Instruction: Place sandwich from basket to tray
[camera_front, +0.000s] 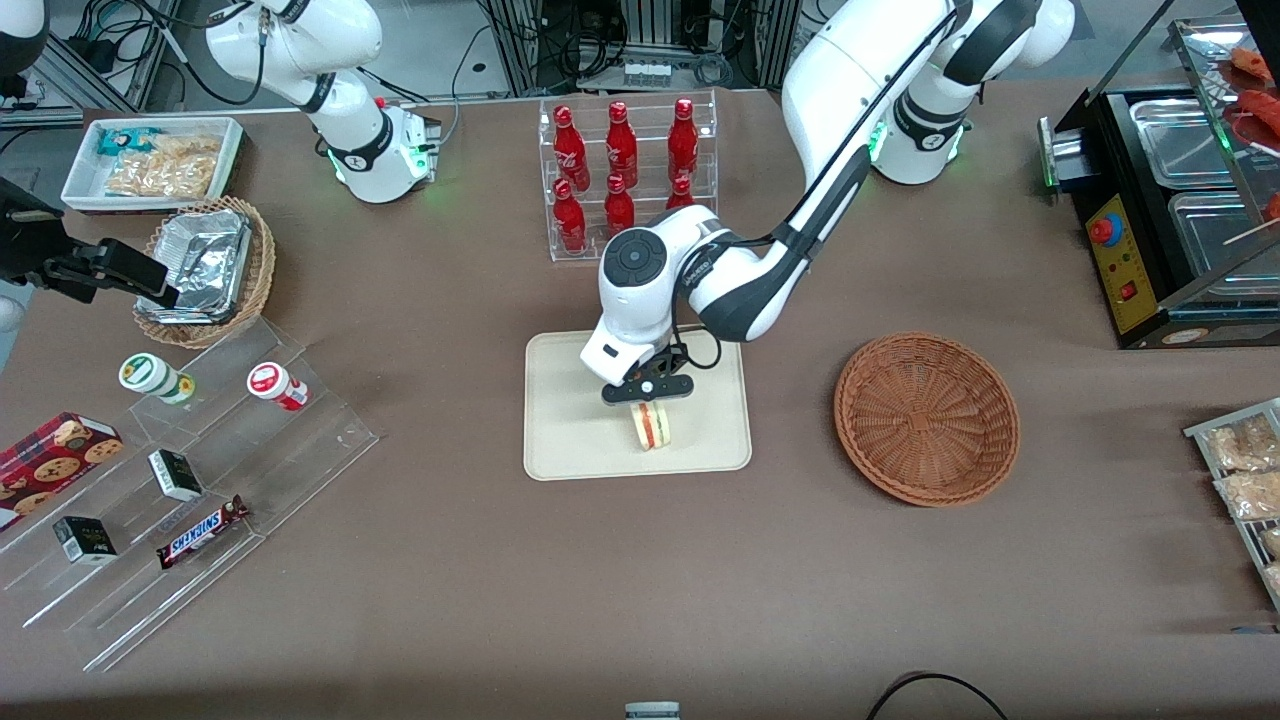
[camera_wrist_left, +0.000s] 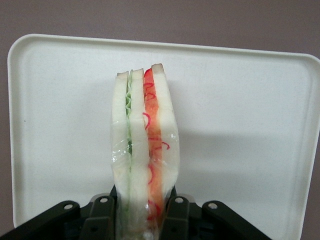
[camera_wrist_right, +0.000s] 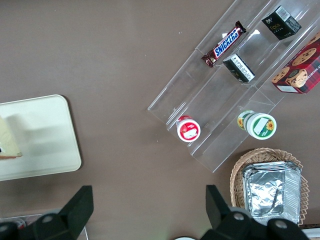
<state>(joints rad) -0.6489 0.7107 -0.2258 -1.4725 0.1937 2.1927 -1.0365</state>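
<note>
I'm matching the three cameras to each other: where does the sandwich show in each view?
Front view: sandwich upright on the tray, under the gripper.
Left wrist view: sandwich pinched between the fingers.
Right wrist view: pale sliver at the picture's edge.
Shared landmark: the tray.

One sandwich (camera_front: 651, 425), one tray (camera_front: 570, 430), one reddish basket (camera_front: 926, 416), two grippers (camera_front: 648, 398), six red bottles (camera_front: 619, 170), two round tubs (camera_front: 155, 377).
</note>
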